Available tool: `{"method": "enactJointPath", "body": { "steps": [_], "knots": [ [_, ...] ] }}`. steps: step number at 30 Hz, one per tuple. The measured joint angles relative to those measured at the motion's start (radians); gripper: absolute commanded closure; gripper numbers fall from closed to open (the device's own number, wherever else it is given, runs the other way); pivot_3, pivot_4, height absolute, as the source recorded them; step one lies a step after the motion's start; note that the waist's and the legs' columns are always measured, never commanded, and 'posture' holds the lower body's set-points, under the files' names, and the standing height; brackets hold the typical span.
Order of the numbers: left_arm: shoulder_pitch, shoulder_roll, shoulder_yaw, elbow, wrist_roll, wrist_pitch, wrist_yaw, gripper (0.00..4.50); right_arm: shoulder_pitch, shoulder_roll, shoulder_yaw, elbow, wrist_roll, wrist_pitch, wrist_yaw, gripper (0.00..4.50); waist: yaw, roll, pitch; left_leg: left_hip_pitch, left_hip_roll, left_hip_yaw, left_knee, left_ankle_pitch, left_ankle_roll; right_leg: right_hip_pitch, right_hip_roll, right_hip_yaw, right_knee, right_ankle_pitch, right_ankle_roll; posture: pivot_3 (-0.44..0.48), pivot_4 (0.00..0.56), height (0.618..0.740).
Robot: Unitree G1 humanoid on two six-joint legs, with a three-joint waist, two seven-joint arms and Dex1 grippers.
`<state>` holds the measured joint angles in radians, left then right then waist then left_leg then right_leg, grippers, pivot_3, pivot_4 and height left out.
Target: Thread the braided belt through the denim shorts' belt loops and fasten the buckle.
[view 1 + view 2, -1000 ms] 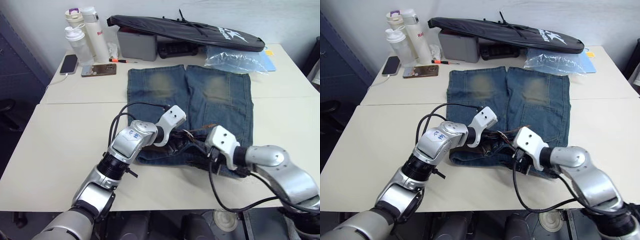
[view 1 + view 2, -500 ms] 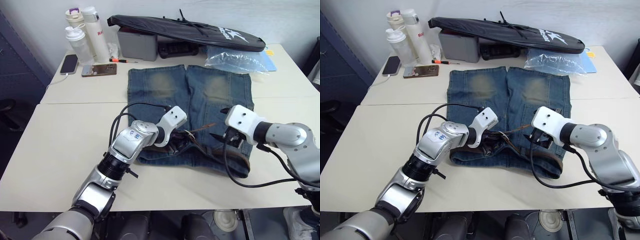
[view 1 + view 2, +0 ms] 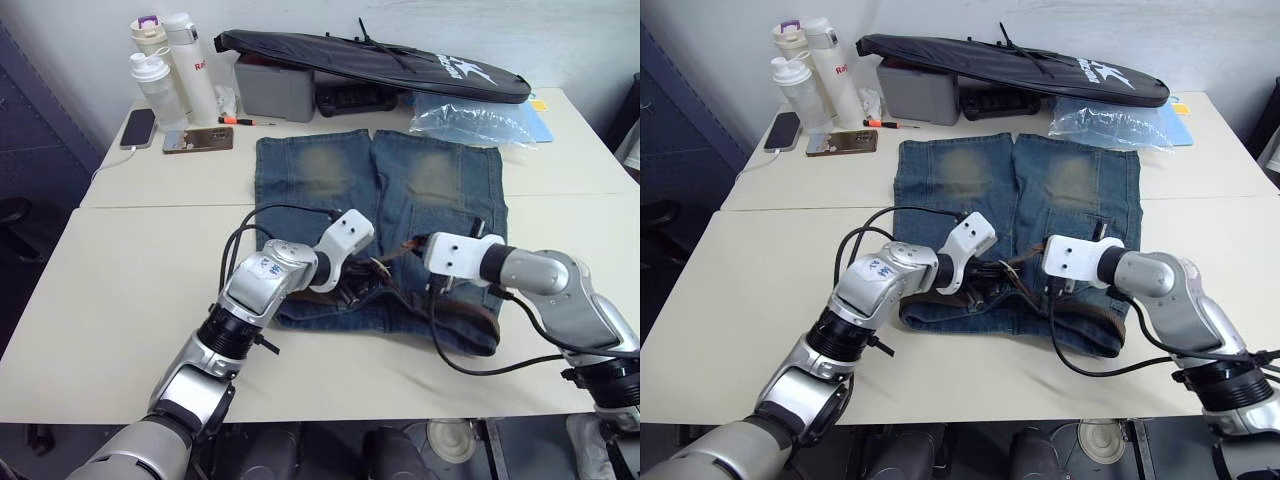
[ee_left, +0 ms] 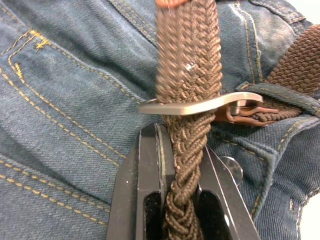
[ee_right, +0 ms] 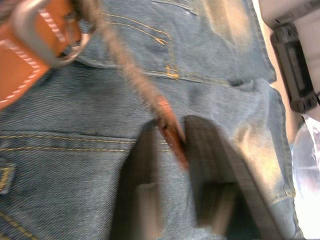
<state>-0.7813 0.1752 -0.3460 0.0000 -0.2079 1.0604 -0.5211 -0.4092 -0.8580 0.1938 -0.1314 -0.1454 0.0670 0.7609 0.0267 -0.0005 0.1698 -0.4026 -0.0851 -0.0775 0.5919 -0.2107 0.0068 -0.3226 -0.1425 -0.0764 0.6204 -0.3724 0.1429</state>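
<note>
The denim shorts (image 3: 400,180) lie flat on the table, waistband toward me. The braided belt (image 3: 465,315) runs along the waistband, through a belt loop (image 4: 280,92). My left gripper (image 4: 181,140) sits at the middle of the waistband, shut on the braided strap (image 4: 187,60) just short of the silver buckle (image 4: 200,105). My right gripper (image 3: 420,257) is a little to the right of it over the shorts. Its fingers (image 5: 145,150) stand close on either side of the belt's reddish-brown tip (image 5: 171,131), gripping it.
At the back of the table (image 3: 130,290) lie a long black bag (image 3: 370,60), a grey box (image 3: 272,90) and a clear plastic bag (image 3: 470,118). Bottles (image 3: 175,65) and two phones (image 3: 137,127) sit at the back left. Black cables loop over both arms.
My right gripper swung out to the right from the waistband's near edge, then came back left to the belt's tip and closed on it. The left gripper kept its hold.
</note>
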Motion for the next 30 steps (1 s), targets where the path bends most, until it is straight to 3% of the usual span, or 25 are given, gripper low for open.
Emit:
{"method": "enactJointPath", "body": {
  "steps": [2, 5, 11, 14, 19, 25, 30],
  "knots": [
    [0.0, -0.001, 0.022, 0.0, -0.014, 0.015, -0.003, 3.59, 0.003, 0.0, -0.005, 0.0, 0.0, -0.008, 0.005, 4.5, 0.0, 0.0, 0.0, 0.0, 0.0, 0.0, 0.0, 0.0, 0.0, 0.0, 0.0, 0.0, 0.0, 0.0, 0.0, 0.0, 0.15, 0.74],
    [-0.001, 0.025, 0.079, -0.026, -0.071, 0.071, -0.039, 2.59, 0.016, -0.022, -0.031, -0.004, 0.0, -0.04, 0.017, 4.5, -0.001, 0.0, 0.0, 0.0, 0.002, 0.0, 0.001, -0.001, -0.002, 0.0, 0.002, 0.0, 0.0, 0.0, 0.0, 0.0, 0.15, 0.74],
    [-0.005, 0.165, 0.191, -0.049, -0.154, 0.145, -0.115, 0.04, 0.036, -0.087, -0.106, -0.005, -0.003, -0.092, 0.027, 4.5, -0.002, 0.0, 0.0, 0.0, 0.008, 0.002, 0.002, -0.003, -0.005, 0.0, 0.009, 0.003, 0.0, 0.001, -0.001, 0.0, 0.15, 0.74],
    [-0.004, 0.234, 0.213, -0.055, -0.187, 0.152, -0.157, 0.04, 0.046, -0.127, -0.14, -0.005, -0.005, -0.12, 0.035, 4.5, -0.003, 0.0, 0.0, 0.001, 0.01, 0.002, 0.001, -0.004, -0.006, -0.001, 0.011, 0.003, 0.0, 0.001, -0.002, 0.0, 0.15, 0.74],
    [-0.005, 0.26, 0.213, -0.053, -0.202, 0.149, -0.179, 0.04, 0.035, -0.167, -0.158, 0.0, -0.057, -0.204, 0.03, 4.5, 0.0, 0.001, 0.0, 0.001, 0.01, 0.002, 0.003, -0.004, -0.006, 0.0, 0.01, 0.004, -0.001, 0.001, -0.002, 0.0, 0.15, 0.74],
    [-0.059, 0.215, 0.233, -0.021, -0.245, 0.147, -0.187, 0.04, -0.163, -0.155, -0.131, 0.013, -0.121, -0.348, 0.003, 4.5, -0.004, 0.001, 0.0, 0.001, 0.011, 0.003, 0.002, -0.005, -0.006, -0.002, 0.012, 0.008, 0.0, 0.001, -0.003, 0.0, 0.15, 0.74],
    [-0.1, 0.13, 0.298, -0.022, -0.278, 0.117, -0.156, 0.04, -0.185, -0.112, -0.099, -0.004, -0.102, -0.287, 0.063, 4.5, -0.001, 0.001, 0.0, 0.0, 0.011, 0.005, 0.003, -0.005, -0.006, -0.001, 0.012, 0.007, 0.001, 0.001, -0.003, 0.0, 0.15, 0.74]
  ]
}}
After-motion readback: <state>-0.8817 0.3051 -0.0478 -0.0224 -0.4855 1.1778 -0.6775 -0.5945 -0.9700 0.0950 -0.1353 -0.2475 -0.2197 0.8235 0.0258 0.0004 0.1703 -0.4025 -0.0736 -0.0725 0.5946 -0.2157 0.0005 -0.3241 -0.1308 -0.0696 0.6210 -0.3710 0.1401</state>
